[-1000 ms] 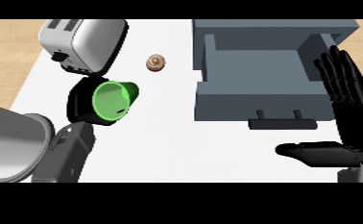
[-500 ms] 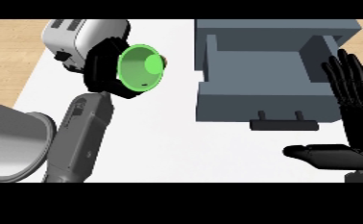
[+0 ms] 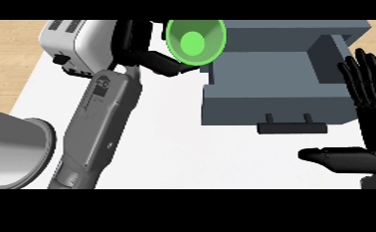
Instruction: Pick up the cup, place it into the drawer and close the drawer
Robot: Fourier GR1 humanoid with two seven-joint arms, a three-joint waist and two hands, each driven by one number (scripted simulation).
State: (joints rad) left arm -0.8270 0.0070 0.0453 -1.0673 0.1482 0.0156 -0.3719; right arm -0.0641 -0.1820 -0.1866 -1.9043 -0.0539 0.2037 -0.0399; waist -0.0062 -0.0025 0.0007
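A green cup [image 3: 194, 43] is held in the air, tilted so its open mouth faces me, at the far left corner of the open grey drawer [image 3: 275, 104]. My left hand [image 3: 143, 49] is shut on the cup from its left side, fingers curled behind it. The cup's right rim overlaps the drawer's left wall in the view. The drawer stands pulled out, with a dark handle [image 3: 291, 125] on its front. My right hand [image 3: 357, 121] rests open at the right edge, fingers up, thumb pointing left, just right of the drawer.
A silver toaster [image 3: 73, 47] stands at the back left, partly behind my left hand. A grey round pot [image 3: 22, 149] sits at the lower left edge. White counter top [image 3: 183, 151] spreads in front of the drawer.
My left hand has carried the cup further right and up, from beside the toaster to the drawer's left corner. The small brown item seen earlier is now hidden. The right hand barely moved.
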